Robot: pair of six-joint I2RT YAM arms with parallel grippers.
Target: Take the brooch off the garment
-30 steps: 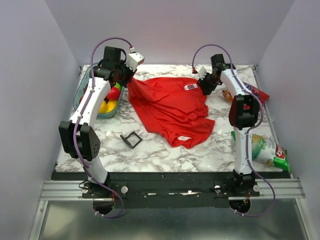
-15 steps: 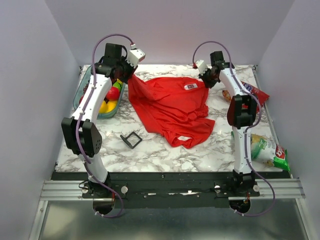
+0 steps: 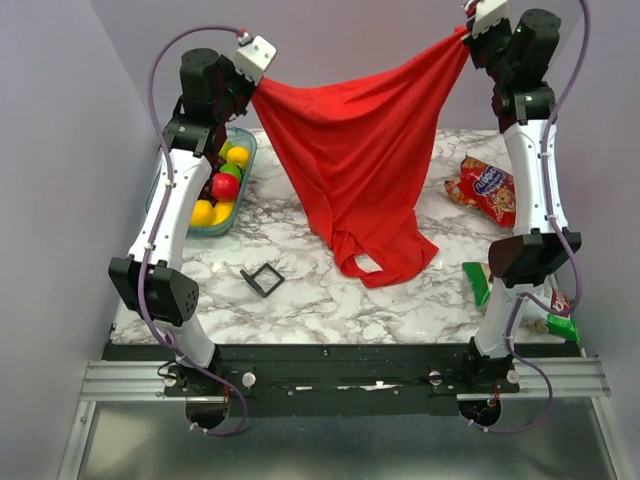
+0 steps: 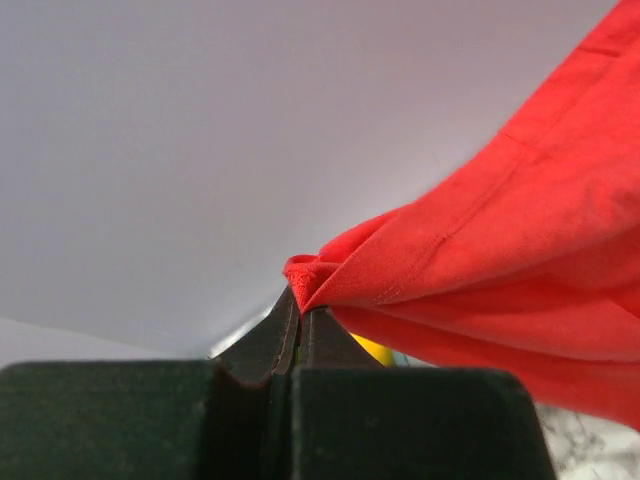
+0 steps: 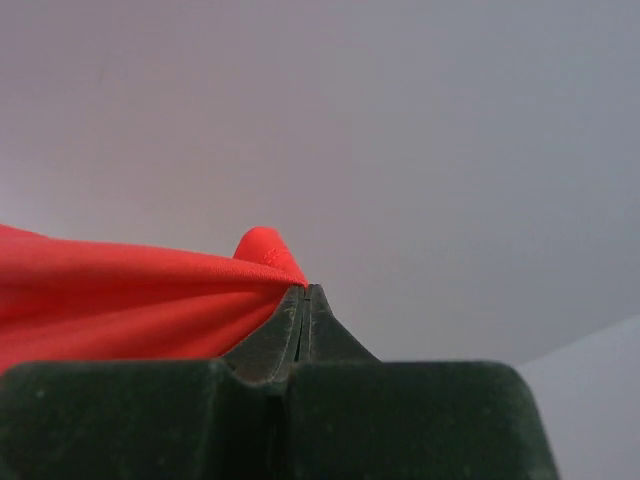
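Note:
The red garment [image 3: 355,150] hangs stretched in the air between my two grippers, and its lower end with the neck opening rests on the marble table [image 3: 300,300]. At the upper left, my left gripper [image 3: 256,88] is shut on one corner of the cloth. My right gripper [image 3: 467,36] is shut on the other corner at the upper right. In the left wrist view the jaws pinch a bunched red hem [image 4: 310,272], with the left gripper [image 4: 298,302] closed tight. The right wrist view shows the right gripper [image 5: 305,291] closed on taut red cloth [image 5: 120,290]. The brooch is not visible.
A teal bin [image 3: 247,150] of coloured fruit stands at the left rear under the left arm. A black square frame [image 3: 262,280] lies on the table front left. A red snack bag [image 3: 486,188] and a green snack bag [image 3: 560,325] lie beside the right arm.
Both arms have risen high, lifting the garment off the table and spreading it between them. The right gripper closed on the cloth's far edge.

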